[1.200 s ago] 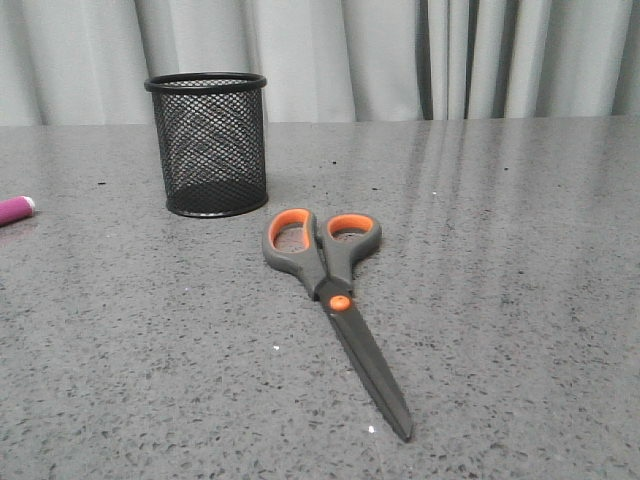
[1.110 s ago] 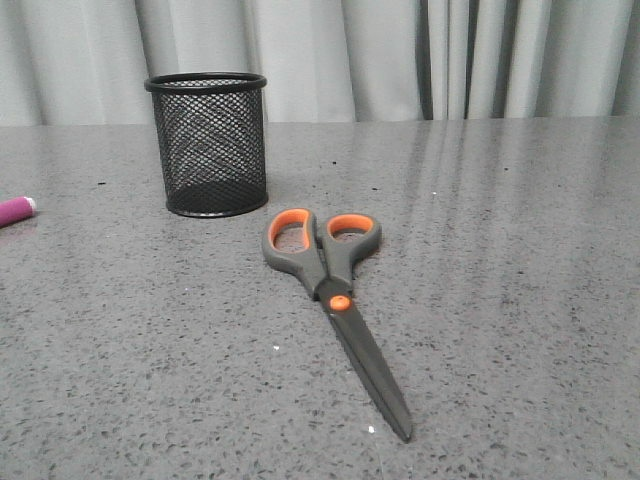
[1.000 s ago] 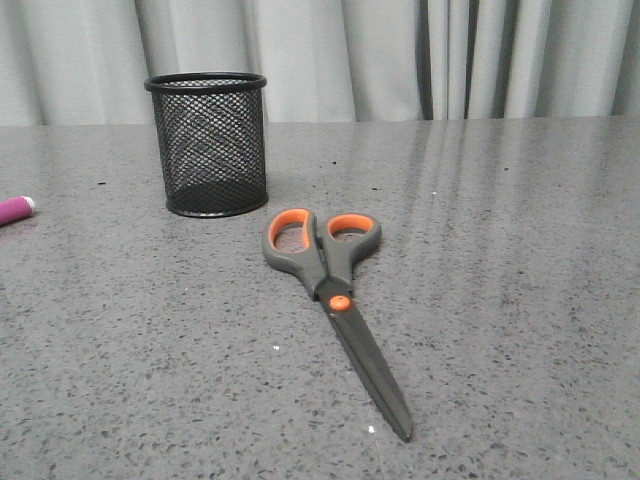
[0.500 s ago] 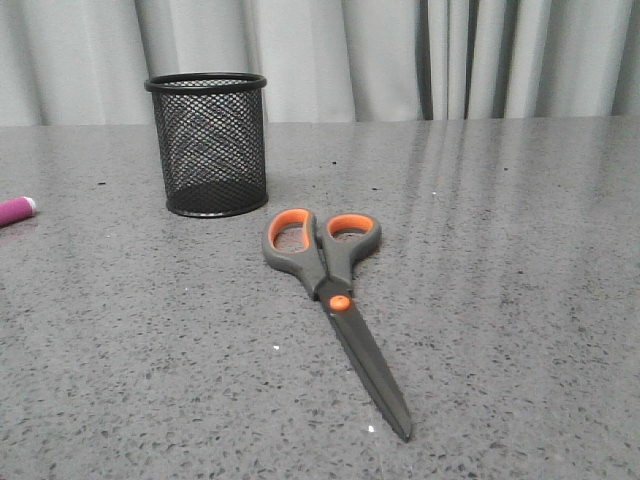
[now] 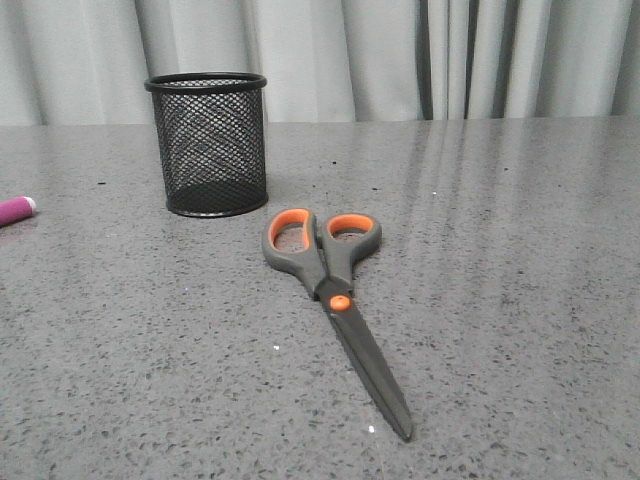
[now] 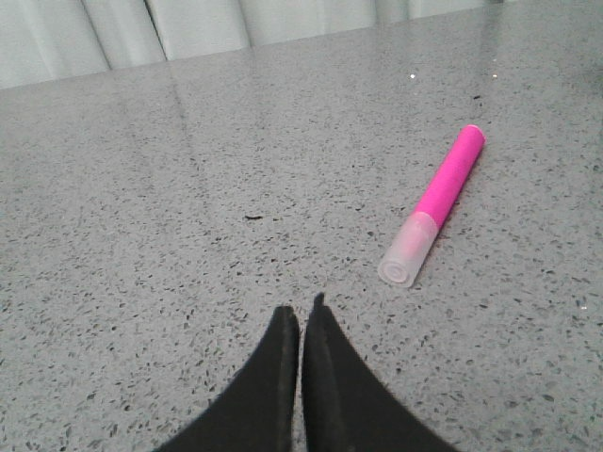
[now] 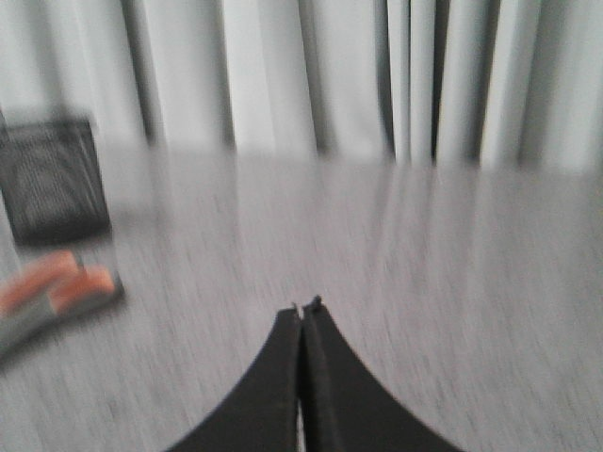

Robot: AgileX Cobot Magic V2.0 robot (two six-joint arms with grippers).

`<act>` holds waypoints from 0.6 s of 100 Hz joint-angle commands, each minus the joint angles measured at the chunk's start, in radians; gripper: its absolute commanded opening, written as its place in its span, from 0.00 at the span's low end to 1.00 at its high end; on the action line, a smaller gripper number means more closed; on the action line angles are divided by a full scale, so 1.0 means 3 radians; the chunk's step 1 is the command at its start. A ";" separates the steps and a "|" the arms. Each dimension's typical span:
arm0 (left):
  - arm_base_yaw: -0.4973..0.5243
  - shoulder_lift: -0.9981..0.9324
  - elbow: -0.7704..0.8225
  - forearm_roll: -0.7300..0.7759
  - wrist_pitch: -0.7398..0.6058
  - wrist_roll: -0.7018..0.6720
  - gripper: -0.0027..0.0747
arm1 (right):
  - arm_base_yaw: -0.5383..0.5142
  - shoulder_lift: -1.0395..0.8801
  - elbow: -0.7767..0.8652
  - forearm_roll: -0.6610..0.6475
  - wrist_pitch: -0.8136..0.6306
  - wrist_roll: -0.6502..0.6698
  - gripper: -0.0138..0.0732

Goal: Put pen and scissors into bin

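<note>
The scissors (image 5: 331, 293) lie flat mid-table in the front view, handles toward the bin, blades pointing to the near edge; their orange handles show blurred in the right wrist view (image 7: 52, 287). The black mesh bin (image 5: 208, 143) stands upright behind them, also in the right wrist view (image 7: 54, 179). The pink pen (image 6: 435, 202) lies flat on the table, ahead of my left gripper (image 6: 301, 309), which is shut and empty. Only its end shows at the front view's left edge (image 5: 14, 210). My right gripper (image 7: 304, 306) is shut and empty.
The grey speckled table (image 5: 500, 250) runs back to a pale curtain (image 5: 400, 55). Neither arm shows in the front view.
Nothing has moved in the front view. The right wrist view is motion-blurred.
</note>
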 commanded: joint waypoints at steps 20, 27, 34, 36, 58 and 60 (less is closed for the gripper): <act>0.0008 -0.0108 0.0141 -0.0475 -0.0568 -0.0044 0.01 | -0.0028 -0.0062 0.0044 0.0810 -0.1050 0.0075 0.08; 0.0008 -0.0108 0.0141 -0.1415 -0.0746 -0.0044 0.01 | -0.0028 -0.0062 0.0044 0.0817 -0.1050 0.0101 0.08; 0.0008 -0.0108 0.0141 -0.2274 -0.0844 -0.0044 0.01 | -0.0028 -0.0062 0.0044 0.0917 -0.1043 0.0101 0.08; 0.0008 -0.0108 0.0141 -0.2486 -0.0876 -0.0044 0.01 | -0.0028 -0.0062 0.0044 0.0960 -0.1035 0.0101 0.08; 0.0008 -0.0108 0.0136 -0.4153 -0.0853 -0.0044 0.01 | -0.0028 -0.0031 -0.0170 0.1064 -0.0798 0.0101 0.08; 0.0008 -0.0108 0.0136 -0.4145 -0.0836 -0.0044 0.01 | -0.0028 -0.0021 -0.0211 0.1064 -0.0735 0.0101 0.08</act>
